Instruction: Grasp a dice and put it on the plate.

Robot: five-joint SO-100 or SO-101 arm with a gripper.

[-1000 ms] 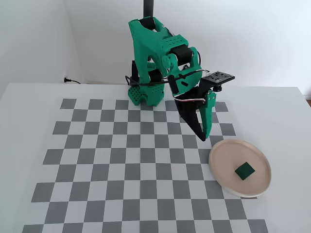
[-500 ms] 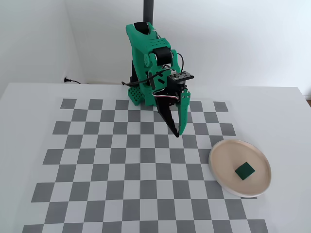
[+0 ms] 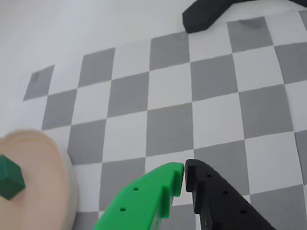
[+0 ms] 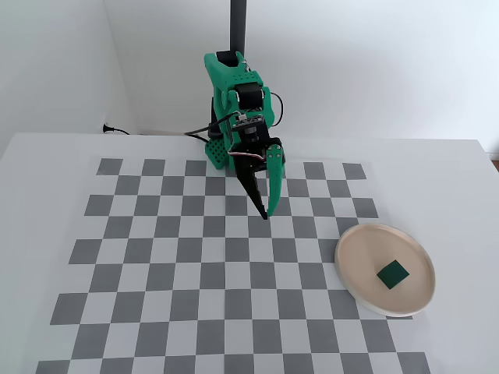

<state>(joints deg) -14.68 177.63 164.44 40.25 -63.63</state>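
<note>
In the fixed view the dice lies on the plate at the lower right of the frame, on the checkered tabletop. The claw hangs above the board near the frame's centre, well apart from the plate, its green and black fingers pressed together and holding nothing. The wrist view shows the dice at the lower left edge, the claw at bottom centre.

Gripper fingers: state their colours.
One finger bright green, the other black, tips together on the gripper; clearest in the wrist view.
</note>
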